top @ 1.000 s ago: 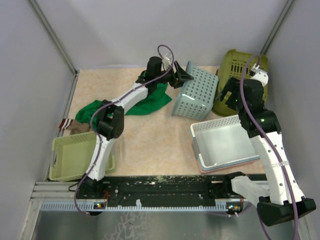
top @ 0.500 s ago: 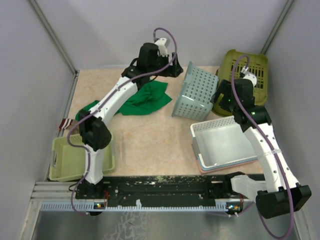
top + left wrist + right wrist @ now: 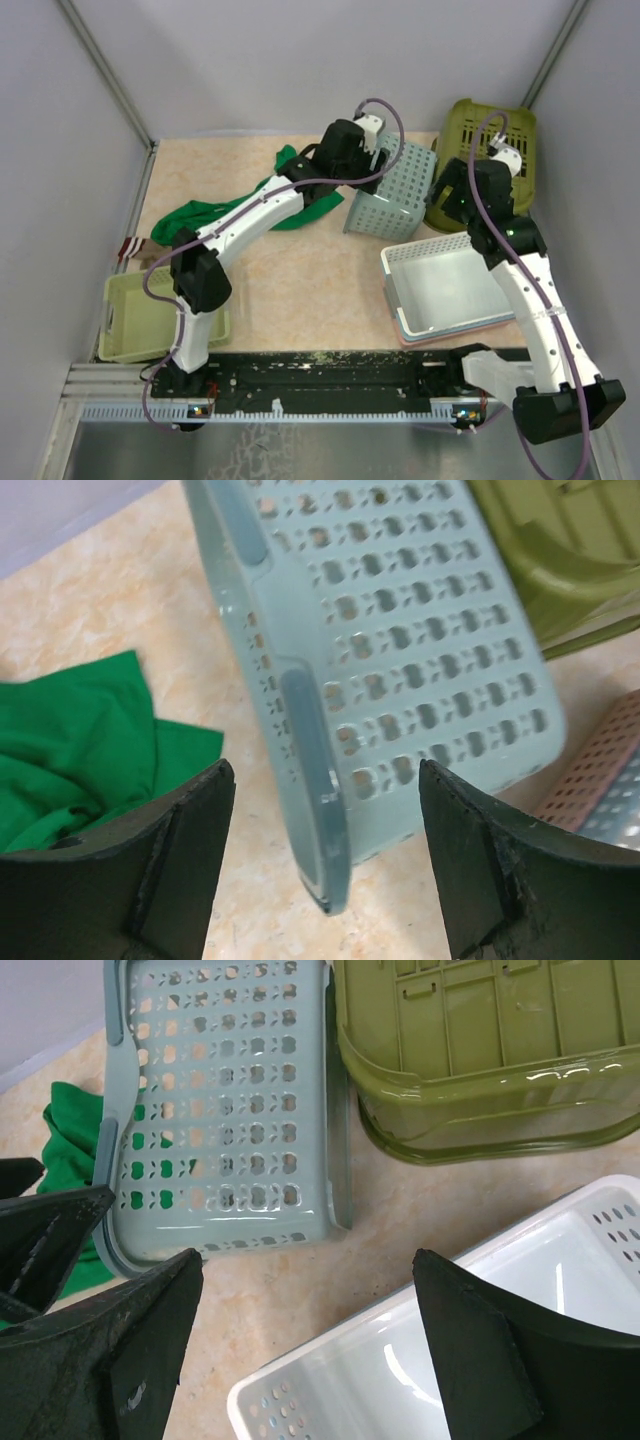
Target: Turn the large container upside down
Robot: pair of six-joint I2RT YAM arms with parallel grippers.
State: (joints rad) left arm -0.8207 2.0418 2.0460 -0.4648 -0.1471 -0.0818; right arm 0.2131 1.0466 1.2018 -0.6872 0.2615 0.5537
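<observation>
The large container point(image 3: 495, 150) is the olive-green tub in the back right corner, tilted, with its slotted bottom showing. It also shows in the right wrist view point(image 3: 490, 1050) and the left wrist view point(image 3: 570, 550). A pale teal mesh basket point(image 3: 395, 190) lies on its side against it. My left gripper point(image 3: 385, 165) is open, its jaws to either side of the teal basket's rim point(image 3: 310, 760). My right gripper point(image 3: 452, 195) is open and empty, above the floor just in front of the olive tub, between it and the white tray.
A white tray point(image 3: 450, 285) sits on a pink one at the front right, also in the right wrist view point(image 3: 420, 1380). A green cloth point(image 3: 200, 215) lies at the left and back. A shallow light-green tray point(image 3: 150, 315) is at the front left. Grey walls close in.
My left gripper has turned, close to the teal basket's rim. My right gripper has barely moved.
</observation>
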